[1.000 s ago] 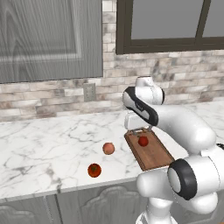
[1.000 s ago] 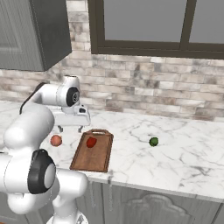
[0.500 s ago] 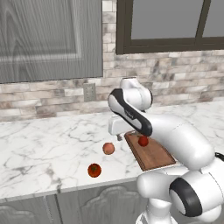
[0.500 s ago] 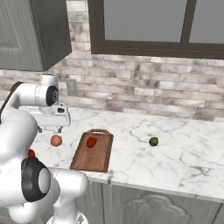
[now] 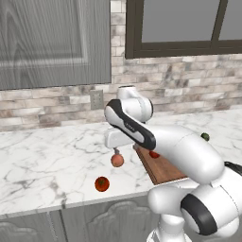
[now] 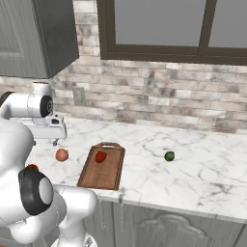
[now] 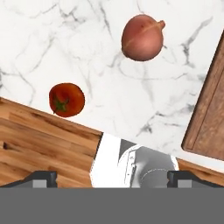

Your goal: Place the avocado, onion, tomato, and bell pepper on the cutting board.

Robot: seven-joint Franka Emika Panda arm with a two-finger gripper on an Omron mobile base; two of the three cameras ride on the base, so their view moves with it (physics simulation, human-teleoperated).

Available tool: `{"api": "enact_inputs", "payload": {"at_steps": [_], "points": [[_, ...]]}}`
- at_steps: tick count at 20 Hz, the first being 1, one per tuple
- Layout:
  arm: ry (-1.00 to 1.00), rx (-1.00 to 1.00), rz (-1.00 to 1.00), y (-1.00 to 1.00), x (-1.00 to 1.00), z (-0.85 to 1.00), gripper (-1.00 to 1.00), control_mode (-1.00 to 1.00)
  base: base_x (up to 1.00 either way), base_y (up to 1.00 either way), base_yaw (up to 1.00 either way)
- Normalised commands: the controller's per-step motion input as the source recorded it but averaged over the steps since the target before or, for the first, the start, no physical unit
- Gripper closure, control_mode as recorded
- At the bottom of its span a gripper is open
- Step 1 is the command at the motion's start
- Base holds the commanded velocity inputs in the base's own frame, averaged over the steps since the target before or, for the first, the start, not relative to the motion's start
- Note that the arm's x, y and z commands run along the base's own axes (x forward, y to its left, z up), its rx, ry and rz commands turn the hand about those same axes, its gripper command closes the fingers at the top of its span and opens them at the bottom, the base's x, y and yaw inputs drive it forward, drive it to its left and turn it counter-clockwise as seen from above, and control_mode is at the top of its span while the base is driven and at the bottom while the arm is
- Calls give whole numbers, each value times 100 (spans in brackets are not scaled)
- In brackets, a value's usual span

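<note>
The pale peach-pink onion [image 5: 117, 160] lies on the marble counter just left of the cutting board [image 5: 163, 169]. My gripper [image 5: 115, 150] hangs high and short of it, open and holding nothing. In the hand view the onion [image 7: 142, 37] is ahead, and the two fingertips [image 7: 42, 177] stand wide apart. The orange-red tomato [image 5: 101, 184] sits near the counter's front edge, tomato [image 7: 66, 99] in the hand view. The deep red bell pepper [image 6: 100, 157] rests on the board [image 6: 103, 172] near its handle loop. The dark green avocado [image 6: 169, 156] lies on the counter to the board's right.
The marble counter [image 5: 52, 156] runs wide to the left. A brick wall with a wall outlet [image 5: 97, 99] stands behind it. The counter's front edge [image 5: 71, 204] is close to the tomato. A grey cabinet [image 5: 47, 42] hangs above the left side.
The arm has swung left from over the cutting board to near the onion. The bell pepper stays on the board; onion, tomato and avocado have not moved.
</note>
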Motion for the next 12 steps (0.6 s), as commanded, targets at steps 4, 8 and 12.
{"api": "enact_inputs", "payload": {"at_steps": [4,8,12], "points": [[0,0,2,15,22,-3,-100,-100,0,0,0],[-1,-1,0,3,20,-9,-100,-100,0,0,0],[-5,-6,0,0,24,-24,-100,-100,0,0,0]]}}
